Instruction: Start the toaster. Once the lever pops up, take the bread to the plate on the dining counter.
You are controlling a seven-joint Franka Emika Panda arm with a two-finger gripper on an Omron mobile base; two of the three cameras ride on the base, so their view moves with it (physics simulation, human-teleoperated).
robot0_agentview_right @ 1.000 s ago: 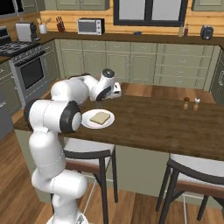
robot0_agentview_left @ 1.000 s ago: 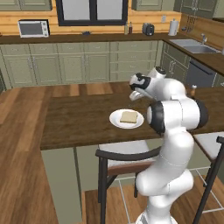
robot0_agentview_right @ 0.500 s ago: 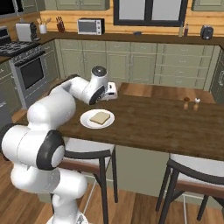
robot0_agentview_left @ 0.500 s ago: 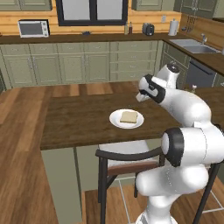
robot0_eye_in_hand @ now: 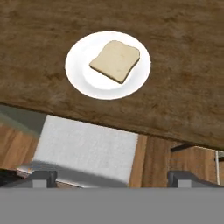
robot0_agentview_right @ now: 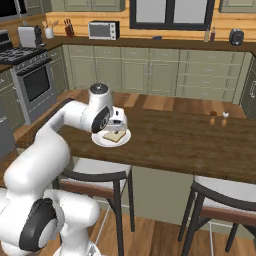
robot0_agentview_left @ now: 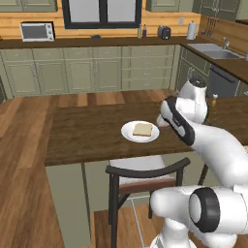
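The bread [robot0_eye_in_hand: 115, 60] lies flat on the plate [robot0_eye_in_hand: 81, 78], slightly toward the plate's far side in the hand view, and nothing touches it. The plate stands on the dining counter [robot0_agentview_left: 87, 131] near its near edge, above a stool with a pale seat [robot0_eye_in_hand: 87, 148]. The gripper [robot0_agentview_right: 116, 127] hangs above and just beside the plate, its fingers spread wide and holding nothing; in the hand view the two fingertips [robot0_eye_in_hand: 41, 178] stand far apart at the bottom, with the stool seat between them.

Over the last second the arm has swung: in the left base view the hand has moved from over the counter's middle toward the right, and the forearm now crosses the right of that view. The slice has kept its place on the plate throughout.

Judgement: the grasp appears still to come, since the slice rests on the plate and the hand is free of it. The toaster [robot0_agentview_left: 163, 32] stands far off on the back counter. What comes next is probably the grasp of the slice.
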